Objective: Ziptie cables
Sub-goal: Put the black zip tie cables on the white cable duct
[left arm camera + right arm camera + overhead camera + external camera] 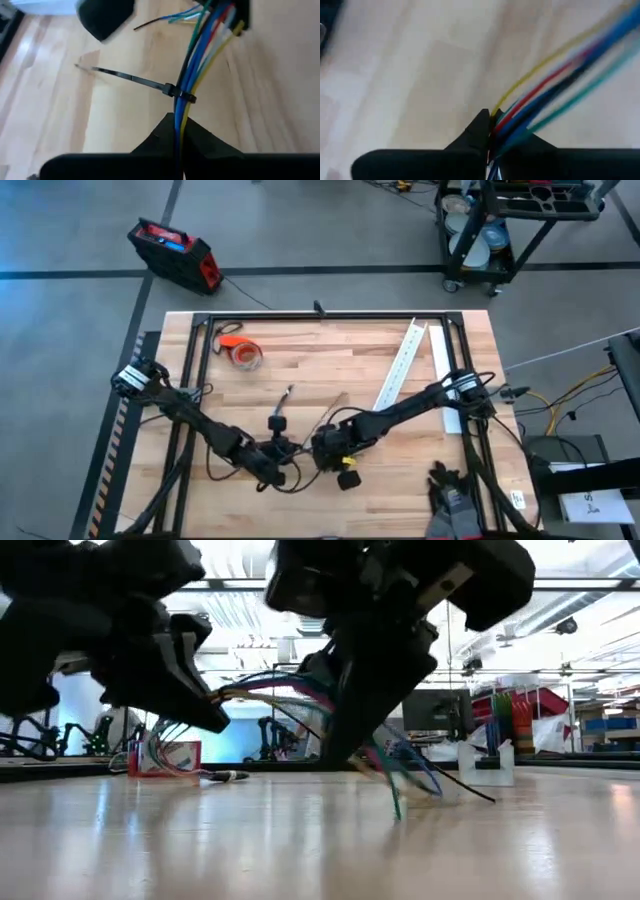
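The cables (200, 55), a bundle of blue, green, yellow, red and dark wires, stretch between my two grippers above the near middle of the table. The ziptie (131, 79) is looped around the bundle (183, 96); its thin dark tail sticks out sideways. My left gripper (177, 131) is shut on one end of the bundle and my right gripper (491, 125) on the other stretch. In the low view the bundle (275, 690) spans the gap between them. Loose wire ends (400, 785) droop to the tabletop. My left gripper pinches the bundle (178, 119) between its two fingers, just short of the ziptie loop. The wires run on lengthwise from the fingertips, lifted clear of the table. My right gripper pinches the bundle (501, 120) between its two fingers. The wires fan out beyond the fingertips, held above the wood.
An orange tape roll (243, 354) lies at the far left. A long white slotted channel (400, 365) and a white strip (446, 385) lie at the far right.
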You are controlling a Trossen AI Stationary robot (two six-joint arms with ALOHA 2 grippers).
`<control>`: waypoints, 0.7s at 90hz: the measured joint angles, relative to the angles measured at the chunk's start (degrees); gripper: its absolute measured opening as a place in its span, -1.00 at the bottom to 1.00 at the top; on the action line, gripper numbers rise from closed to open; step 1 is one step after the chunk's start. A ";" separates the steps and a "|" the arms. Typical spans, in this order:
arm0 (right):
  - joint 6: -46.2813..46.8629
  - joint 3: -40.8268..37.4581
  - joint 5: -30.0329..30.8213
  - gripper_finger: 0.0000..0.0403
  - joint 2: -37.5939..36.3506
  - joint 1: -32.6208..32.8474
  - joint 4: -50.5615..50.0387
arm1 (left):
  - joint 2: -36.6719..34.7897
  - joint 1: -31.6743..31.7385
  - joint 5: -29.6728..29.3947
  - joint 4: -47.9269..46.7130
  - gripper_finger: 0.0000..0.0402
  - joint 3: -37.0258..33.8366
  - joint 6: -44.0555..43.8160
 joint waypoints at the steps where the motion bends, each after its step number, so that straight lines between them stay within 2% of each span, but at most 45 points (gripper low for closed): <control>1: 0.01 0.01 0.52 -0.99 -0.27 -0.09 -0.71 | 0.00 0.01 -0.05 0.00 -1.00 0.21 -0.23; 9: 0.48 0.04 4.78 -0.93 -1.89 -0.45 -6.59 | 0.00 0.67 -0.16 -0.12 -1.00 1.46 -1.55; 16: 0.79 0.02 5.74 -0.81 -2.85 -0.63 -10.36 | 0.00 1.17 -1.10 -0.33 -1.00 1.66 -1.90; 24: 1.47 0.02 6.40 -0.58 -3.68 -0.66 -13.01 | 0.00 1.46 -2.58 -0.82 -1.00 1.56 -1.95; 34: -1.40 -0.04 9.71 -0.26 -4.38 -0.61 -16.46 | 0.00 1.33 -1.02 -2.28 -1.00 1.49 -2.29; 42: -4.69 -0.16 16.75 -0.07 -5.51 -0.64 -21.21 | -0.04 0.39 1.08 -3.86 -1.00 1.46 -4.46; 49: -7.66 -0.79 22.27 0.02 -6.62 -1.21 -25.06 | -0.04 -0.93 1.76 -5.51 -1.00 1.46 -6.95; 63: -13.32 -4.16 26.28 0.06 -8.90 -4.11 -29.21 | -0.07 -4.05 1.77 -7.19 -1.00 1.46 -12.16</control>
